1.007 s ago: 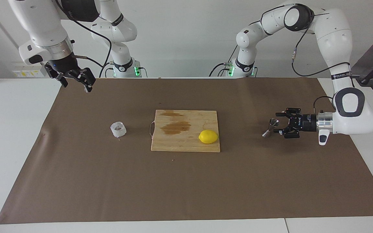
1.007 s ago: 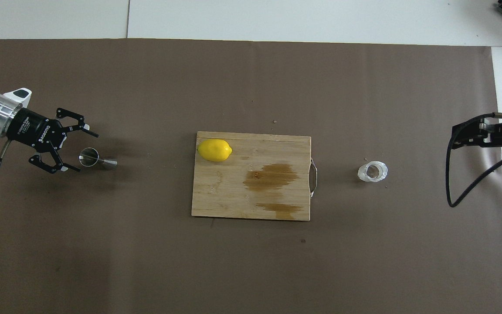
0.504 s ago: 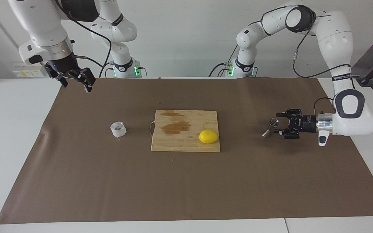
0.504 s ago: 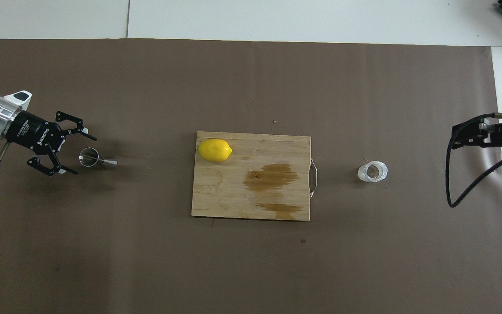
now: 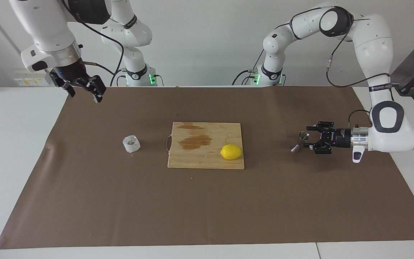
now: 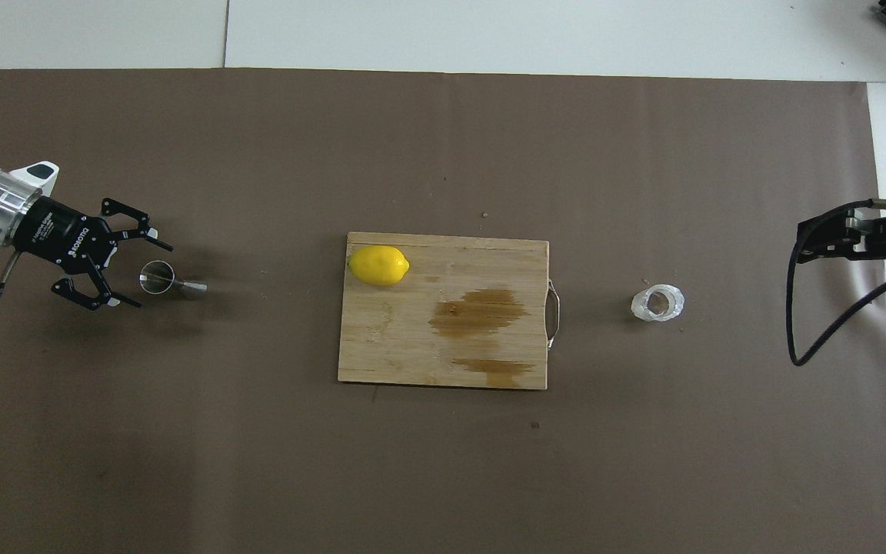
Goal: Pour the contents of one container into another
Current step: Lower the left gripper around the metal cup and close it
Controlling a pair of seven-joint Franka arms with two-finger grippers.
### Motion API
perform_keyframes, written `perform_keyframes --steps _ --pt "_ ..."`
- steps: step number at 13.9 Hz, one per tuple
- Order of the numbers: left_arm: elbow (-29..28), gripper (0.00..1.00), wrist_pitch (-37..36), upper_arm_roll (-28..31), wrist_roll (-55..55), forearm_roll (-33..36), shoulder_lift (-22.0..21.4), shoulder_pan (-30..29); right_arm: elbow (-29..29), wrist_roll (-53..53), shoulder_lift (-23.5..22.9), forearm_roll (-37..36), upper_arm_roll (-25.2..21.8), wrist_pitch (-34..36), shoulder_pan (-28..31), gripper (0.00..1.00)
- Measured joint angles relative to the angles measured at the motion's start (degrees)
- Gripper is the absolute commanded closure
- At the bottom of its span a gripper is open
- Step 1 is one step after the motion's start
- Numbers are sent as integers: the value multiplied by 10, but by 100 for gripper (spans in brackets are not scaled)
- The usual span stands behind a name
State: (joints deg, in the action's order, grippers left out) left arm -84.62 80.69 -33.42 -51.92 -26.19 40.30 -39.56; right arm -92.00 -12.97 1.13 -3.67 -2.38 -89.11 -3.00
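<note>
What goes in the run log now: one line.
left gripper: open beside jigger | right gripper: open, waiting | cup: untouched

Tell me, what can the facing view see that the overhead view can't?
Only the facing view shows the whole left arm and part of the right arm, their bases and the wall, and the right hand raised above the brown mat. Only the overhead view looks straight down into the clear cup and the jigger. Both show the left hand open beside the jigger, and the lemon on the stained cutting board.
</note>
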Motion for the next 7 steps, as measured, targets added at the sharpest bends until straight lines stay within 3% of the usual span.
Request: perform_keyframes --steps 2,7 --pt "0 26 1 -1 0 0 2 0 0 0 0 0 0 0 0 0" --pt "0 32 2 -2 0 0 3 0 0 0 0 0 0 0 0 0"
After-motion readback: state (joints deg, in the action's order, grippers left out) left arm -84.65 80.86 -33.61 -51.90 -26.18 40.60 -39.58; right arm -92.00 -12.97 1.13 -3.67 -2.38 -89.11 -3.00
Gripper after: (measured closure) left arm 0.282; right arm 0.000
